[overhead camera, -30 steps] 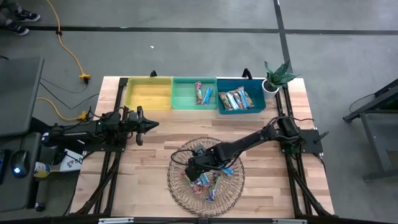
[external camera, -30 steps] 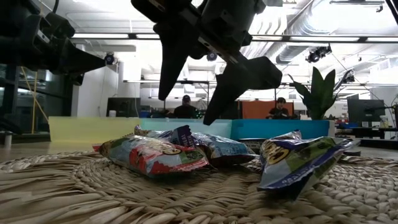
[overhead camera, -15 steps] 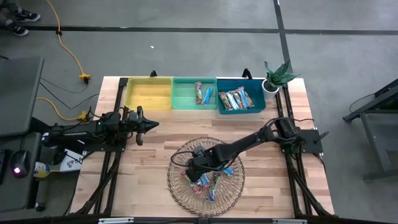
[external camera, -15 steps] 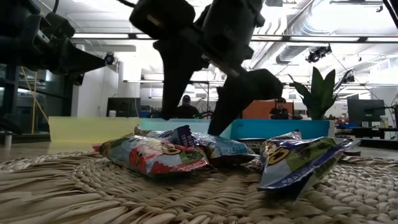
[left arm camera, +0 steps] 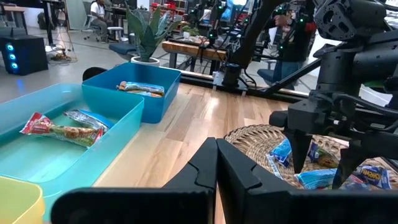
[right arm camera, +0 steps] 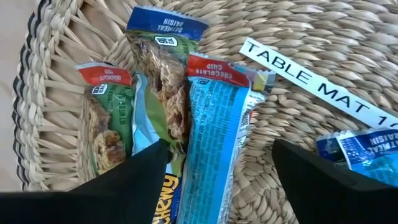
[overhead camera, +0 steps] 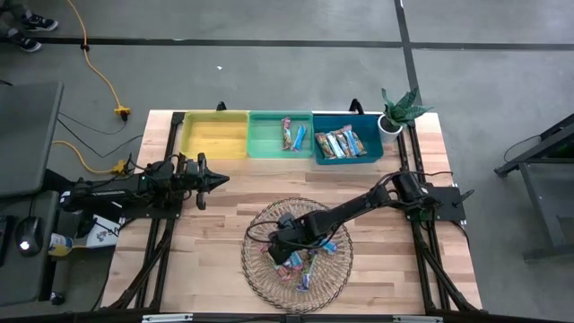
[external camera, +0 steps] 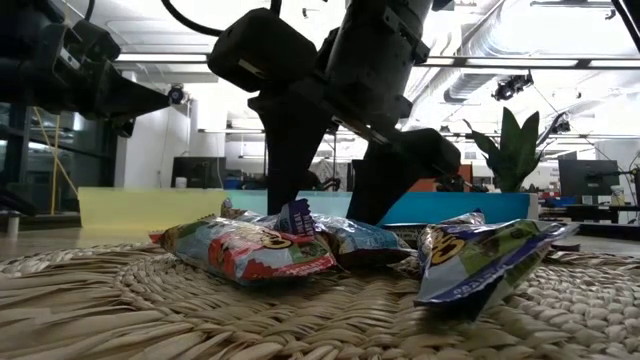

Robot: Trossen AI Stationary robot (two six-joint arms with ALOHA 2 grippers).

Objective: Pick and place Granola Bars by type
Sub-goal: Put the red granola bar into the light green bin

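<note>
Several Granola Bars (right arm camera: 214,130) lie heaped on the woven mat (right arm camera: 348,56), partly overlapping; my fingers (right arm camera: 323,174) cut off their near ends. My right gripper (right arm camera: 217,186) spreads wide around the light blue bar, holding nothing; its long axis runs between the fingertips. My left gripper (overhead camera: 215,180) waits closed, aside.

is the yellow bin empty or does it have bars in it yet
Empty: in the high view the yellow bin shows only bare floor, while the green bin and blue bin each hold granola bars.
</note>
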